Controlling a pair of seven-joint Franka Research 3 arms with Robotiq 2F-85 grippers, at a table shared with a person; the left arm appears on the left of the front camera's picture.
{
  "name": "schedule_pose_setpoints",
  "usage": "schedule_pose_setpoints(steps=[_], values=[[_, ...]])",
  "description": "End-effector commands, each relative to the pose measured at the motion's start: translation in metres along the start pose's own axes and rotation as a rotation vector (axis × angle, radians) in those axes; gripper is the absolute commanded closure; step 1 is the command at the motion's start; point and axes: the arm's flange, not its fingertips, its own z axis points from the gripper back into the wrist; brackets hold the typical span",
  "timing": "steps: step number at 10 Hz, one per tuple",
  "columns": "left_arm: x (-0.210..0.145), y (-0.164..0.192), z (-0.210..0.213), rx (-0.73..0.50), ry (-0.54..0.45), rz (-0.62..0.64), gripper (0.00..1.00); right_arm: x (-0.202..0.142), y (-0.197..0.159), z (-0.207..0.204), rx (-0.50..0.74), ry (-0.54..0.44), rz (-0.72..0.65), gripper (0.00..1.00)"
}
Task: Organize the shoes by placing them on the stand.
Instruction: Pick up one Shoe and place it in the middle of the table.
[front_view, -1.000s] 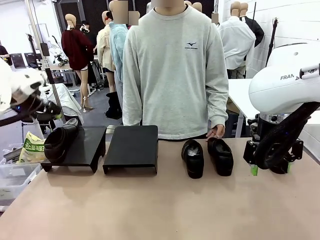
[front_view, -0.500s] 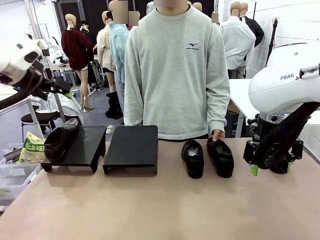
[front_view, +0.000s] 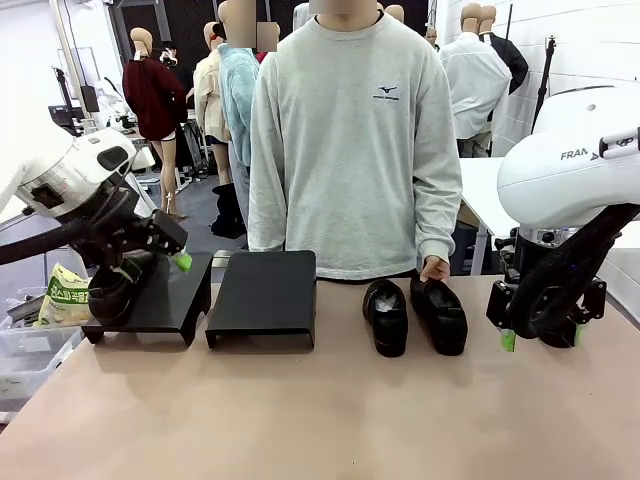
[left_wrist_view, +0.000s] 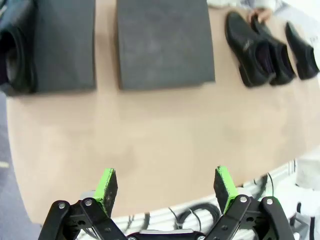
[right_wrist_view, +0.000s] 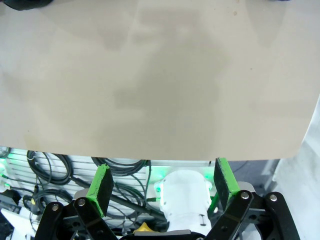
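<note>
The left gripper hangs released, holding nothing, with one shoe beyond and to the left of its fingers on the left stand. To its right sit the second stand and, on the table, a second shoe and a third shoe, whose toe a person's hand touches. Right of them the right gripper hangs released too.

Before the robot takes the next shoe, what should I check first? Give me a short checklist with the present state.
1. Left gripper open and empty: ok.
2. Right gripper open and empty: ok.
3. Top of the middle stand free: ok.
4. Person's hand clear of the shoes on the table: not ok, it is at the toe of one shoe.
5. Stored shoe seated fully on the left stand: cannot tell.
</note>
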Motion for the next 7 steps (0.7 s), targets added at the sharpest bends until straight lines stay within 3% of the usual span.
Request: schedule_pose_setpoints(steps=[1,3,4,6,7], values=[[-0.010,0.003,0.013,-0.032,0.031,0.043,0.00,0.000,0.001,0.000,0.000,0.000,-0.014,0.00],[-0.003,0.008,0.020,-0.013,-0.017,0.055,0.00,0.000,0.001,0.000,0.000,0.000,-0.014,0.00],[-0.009,-0.001,0.009,-0.027,0.042,0.023,0.00,0.000,0.001,0.000,0.000,0.000,-0.014,0.00],[-0.009,-0.001,0.009,-0.027,0.042,0.023,0.00,0.000,0.000,0.000,0.000,0.000,0.000,0.00],[-0.009,-0.001,0.009,-0.027,0.042,0.023,0.00,-0.009,0.019,0.025,-0.111,-0.085,-0.003,0.00]])
